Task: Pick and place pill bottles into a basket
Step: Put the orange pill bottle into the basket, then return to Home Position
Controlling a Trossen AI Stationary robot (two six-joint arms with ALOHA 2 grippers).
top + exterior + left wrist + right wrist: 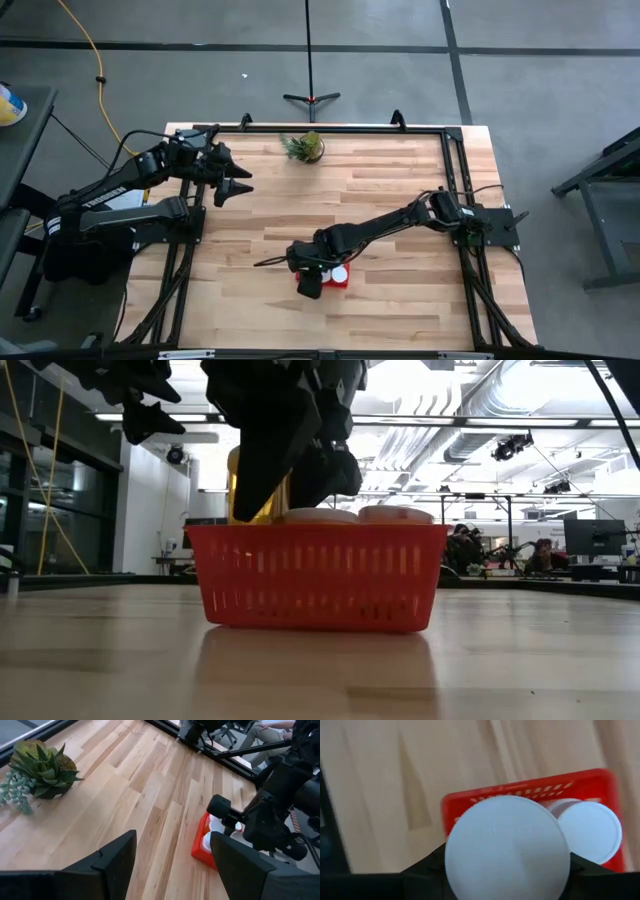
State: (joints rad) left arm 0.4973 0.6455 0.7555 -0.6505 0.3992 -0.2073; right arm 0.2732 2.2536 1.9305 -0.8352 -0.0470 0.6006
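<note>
The red basket (320,575) stands on the table near its front edge, and it also shows in the high view (340,285). White-capped pill bottles (395,514) stand in it, their caps just above the rim; one cap shows in the right wrist view (590,830). My right gripper (300,470) is over the basket's left end, shut on an orange pill bottle (250,490). My left gripper (240,185) is open and empty, raised over the table's far left. My right gripper holds the pill bottle between its two fingers (427,865), coming from above and pointing down. The bottle's white cap (507,850) faces the wrist and hides the place of contact. The bottle is upright; its orange body (245,500) reaches behind the basket wall, which hides its bottom.
A small green potted plant (305,147) stands near the table's far edge, and it also shows in the left wrist view (42,770). Bare wooden tabletop (380,200) lies between the plant and the basket.
</note>
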